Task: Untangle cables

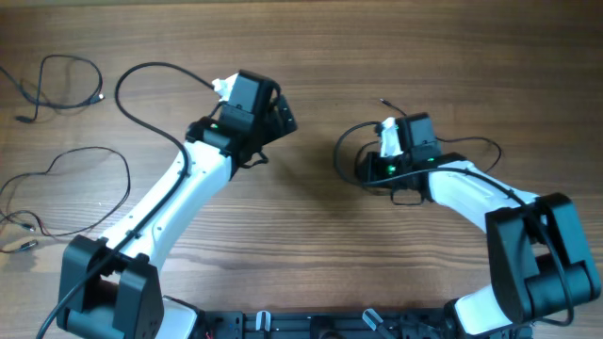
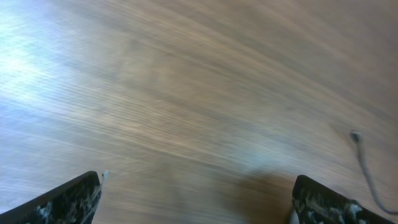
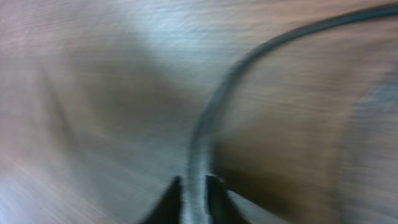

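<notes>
Far left on bench (image 1: 311, 47), upper cable (image 1: 68, 57) and lower cable (image 1: 94, 149) lie apart, separate loops; judged done. Third cable (image 3: 208, 118) loops mid-right, pinched by right claw (image 3: 194, 186). Left claw (image 2: 196, 205) spread, empty. Remaining: lay third out clear of the others

No legible text, label, brand, number or sign in any view.

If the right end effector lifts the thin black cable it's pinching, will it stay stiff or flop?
Probably floppy: the thin black cable curves loosely from the right end effector into a slack loop. Likely light, being so thin. It might slip, as the pinch holds only a narrow strand.
</notes>
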Controlling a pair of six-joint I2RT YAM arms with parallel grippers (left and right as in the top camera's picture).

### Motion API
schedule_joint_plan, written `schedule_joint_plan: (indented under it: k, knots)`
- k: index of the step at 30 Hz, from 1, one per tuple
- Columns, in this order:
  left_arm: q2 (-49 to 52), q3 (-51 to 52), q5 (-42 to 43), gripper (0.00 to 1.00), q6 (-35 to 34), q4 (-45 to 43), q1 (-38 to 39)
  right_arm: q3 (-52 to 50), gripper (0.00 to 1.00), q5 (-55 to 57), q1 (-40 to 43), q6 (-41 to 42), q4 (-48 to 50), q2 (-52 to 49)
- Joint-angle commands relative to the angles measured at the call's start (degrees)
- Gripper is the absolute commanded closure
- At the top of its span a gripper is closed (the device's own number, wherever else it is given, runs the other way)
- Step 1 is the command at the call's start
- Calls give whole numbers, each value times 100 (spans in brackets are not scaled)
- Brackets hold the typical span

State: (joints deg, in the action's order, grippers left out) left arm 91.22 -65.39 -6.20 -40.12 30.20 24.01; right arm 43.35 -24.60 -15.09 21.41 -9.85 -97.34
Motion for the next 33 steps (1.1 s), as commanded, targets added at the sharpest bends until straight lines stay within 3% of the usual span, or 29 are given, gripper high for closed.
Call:
schedule_joint_plan:
  k: [1, 11, 12, 13, 14, 17, 21, 26, 33]
  knots:
    - [-15, 13, -26, 0, -105, 330, -356, 20, 95, -1360, -365, 63, 450, -114]
    - [-15, 13, 638, 0, -105, 542, -802, 168, 96, -1884, -1266, 426, 1777, -114]
    - [-15, 13, 643, 0, -107, 540, -837, 170, 90, -1871, -1322, 424, 1893, -114]
    - [-15, 13, 688, 0, -109, 544, -876, 170, 52, -1777, -1340, 424, 1952, -111]
    - [-15, 13, 811, 0, -107, 544, -916, 170, 33, -1596, -1335, 426, 1954, -114]
    - [-15, 13, 1495, 0, -107, 544, -977, 170, 0, -973, -1095, 437, 1749, -70]
    - [-13, 15, 2181, 0, -103, 664, -887, 170, 0, -498, -404, 1351, 1178, 201]
    - [35, 61, 1788, 0, -101, 688, -616, 166, 0, -476, 138, 1755, 986, 260]
    - [184, 61, 1036, 0, -103, 669, -256, 146, 1, 782, 133, 1762, 463, 221]
